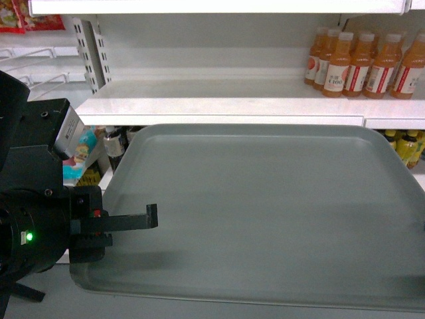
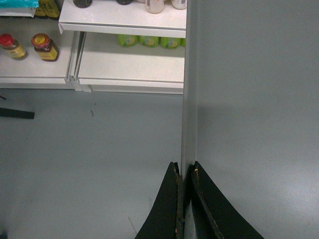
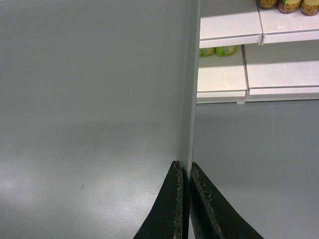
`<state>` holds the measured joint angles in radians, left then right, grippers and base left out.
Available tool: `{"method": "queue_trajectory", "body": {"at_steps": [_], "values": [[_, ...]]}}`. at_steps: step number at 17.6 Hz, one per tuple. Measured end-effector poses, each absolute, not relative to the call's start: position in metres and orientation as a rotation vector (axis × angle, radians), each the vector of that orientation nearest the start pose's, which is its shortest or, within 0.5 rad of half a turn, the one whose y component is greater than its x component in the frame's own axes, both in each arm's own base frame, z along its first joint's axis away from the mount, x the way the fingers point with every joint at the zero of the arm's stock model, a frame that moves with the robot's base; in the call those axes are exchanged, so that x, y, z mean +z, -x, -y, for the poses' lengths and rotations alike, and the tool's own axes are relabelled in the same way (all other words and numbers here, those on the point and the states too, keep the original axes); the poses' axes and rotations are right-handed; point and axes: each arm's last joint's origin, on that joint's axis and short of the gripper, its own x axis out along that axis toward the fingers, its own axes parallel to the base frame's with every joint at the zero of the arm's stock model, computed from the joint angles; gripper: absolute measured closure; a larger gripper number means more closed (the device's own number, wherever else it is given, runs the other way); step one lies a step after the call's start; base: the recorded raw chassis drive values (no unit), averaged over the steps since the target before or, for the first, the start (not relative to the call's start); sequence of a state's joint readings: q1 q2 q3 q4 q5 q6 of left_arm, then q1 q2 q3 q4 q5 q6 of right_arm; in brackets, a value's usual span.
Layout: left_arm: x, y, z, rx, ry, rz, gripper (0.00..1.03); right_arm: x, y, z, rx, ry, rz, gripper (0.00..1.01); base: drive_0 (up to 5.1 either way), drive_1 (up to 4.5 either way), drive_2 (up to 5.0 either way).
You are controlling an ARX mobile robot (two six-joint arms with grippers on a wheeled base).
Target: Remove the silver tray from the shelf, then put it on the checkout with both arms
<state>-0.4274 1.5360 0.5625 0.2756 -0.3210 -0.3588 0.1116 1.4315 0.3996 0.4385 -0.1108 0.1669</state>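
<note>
Evidently the silver tray (image 1: 265,212) is off the shelf (image 1: 219,106) and carried level in the air in front of it, its far edge near the shelf's front lip, with both arms pinching opposite rims. Left gripper (image 2: 184,199): jaws closed on the tray's left rim, the thin edge running up between the two black fingers (image 2: 209,209). Right gripper (image 3: 185,199): jaws likewise clamped on the right rim, seen only from its wrist camera. Grey floor shows beneath the tray in both wrist views, so nothing supports it but the two grips. The step in hand is judged to be the transfer toward the checkout — to do it well, both arms should travel together at matched height and speed, keeping their spacing constant so the tray neither bows, tilts nor slips from the narrow pinches, and the rim should clear the bottles (image 1: 365,63) on the shelf. Hidden or uncertain — the checkout lies outside every view; the right arm is cut off in the head view; how deep each rim sits between the fingers cannot be made out.
</note>
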Motion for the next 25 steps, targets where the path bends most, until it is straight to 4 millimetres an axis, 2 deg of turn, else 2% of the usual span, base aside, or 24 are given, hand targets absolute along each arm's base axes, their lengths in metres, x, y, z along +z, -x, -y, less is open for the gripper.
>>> {"method": "queue_trajectory", "body": {"at_steps": [25], "values": [[0.1375, -0.2507, 0.1042, 0.015, 0.092, -0.654, 1.0, 0.1318, -0.239, -0.0303, 0.169, -0.162, -0.61, 0.98, 0.1, -4.0, 4.2]]}}
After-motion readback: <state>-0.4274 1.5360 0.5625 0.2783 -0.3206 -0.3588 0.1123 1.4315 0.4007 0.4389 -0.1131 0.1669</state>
